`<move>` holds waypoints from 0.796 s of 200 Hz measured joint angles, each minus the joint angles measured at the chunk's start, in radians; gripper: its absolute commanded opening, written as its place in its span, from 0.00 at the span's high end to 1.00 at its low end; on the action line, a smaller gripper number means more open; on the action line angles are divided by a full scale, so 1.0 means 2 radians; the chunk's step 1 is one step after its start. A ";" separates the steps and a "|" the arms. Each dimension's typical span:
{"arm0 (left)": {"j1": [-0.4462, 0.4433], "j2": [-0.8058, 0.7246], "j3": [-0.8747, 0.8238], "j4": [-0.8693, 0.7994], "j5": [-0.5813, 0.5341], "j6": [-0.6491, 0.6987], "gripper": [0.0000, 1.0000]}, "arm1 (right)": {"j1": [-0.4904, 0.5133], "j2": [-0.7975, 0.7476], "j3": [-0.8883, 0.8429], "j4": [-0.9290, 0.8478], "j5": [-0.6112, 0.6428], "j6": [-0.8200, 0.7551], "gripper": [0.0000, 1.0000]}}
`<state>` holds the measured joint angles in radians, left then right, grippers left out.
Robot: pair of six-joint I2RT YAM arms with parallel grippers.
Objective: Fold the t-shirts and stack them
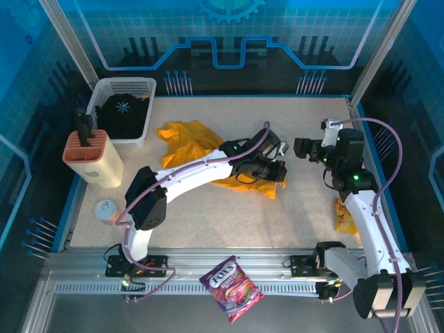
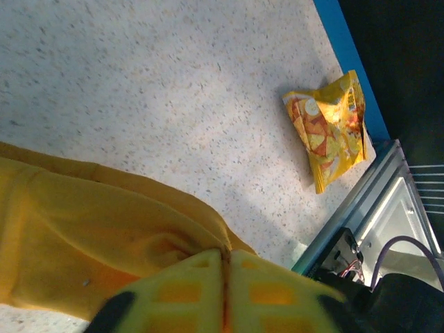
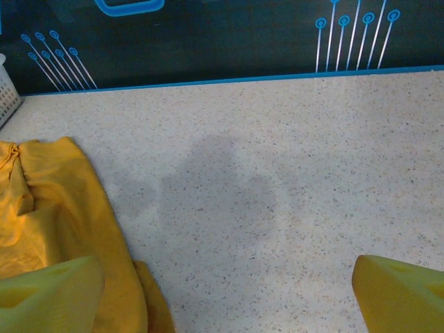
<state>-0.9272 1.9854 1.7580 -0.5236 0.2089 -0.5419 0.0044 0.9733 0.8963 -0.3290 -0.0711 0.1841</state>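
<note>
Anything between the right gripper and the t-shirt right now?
Nothing visible. Bare table separates the open right gripper from the edge of the t-shirt. The left gripper is closed on the fabric, and the snack bag lies by the table's right edge, off that line.

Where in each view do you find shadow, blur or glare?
Right wrist view: a soft grey shadow lies on the table beside the t-shirt; the right gripper's fingers are blurred. Left wrist view: the left gripper's fingers are out of focus, the snack bag sharp with shiny highlights. Top view: the table is evenly lit.
</note>
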 measured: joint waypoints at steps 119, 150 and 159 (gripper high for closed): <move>0.188 -0.220 -0.170 -0.090 -0.183 -0.014 0.13 | 0.065 0.132 0.040 -0.042 -0.007 0.005 0.19; 0.264 -0.207 -0.260 -0.091 -0.224 -0.021 0.16 | 0.113 0.231 0.079 -0.051 -0.005 0.023 0.27; 0.279 -0.197 -0.276 -0.091 -0.233 -0.022 0.16 | 0.124 0.259 0.089 -0.053 -0.005 0.026 0.28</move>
<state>-0.3698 1.5913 1.2064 -0.7052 -0.2573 -0.5858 0.2516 1.4914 1.0740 -0.4351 -0.0811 0.2367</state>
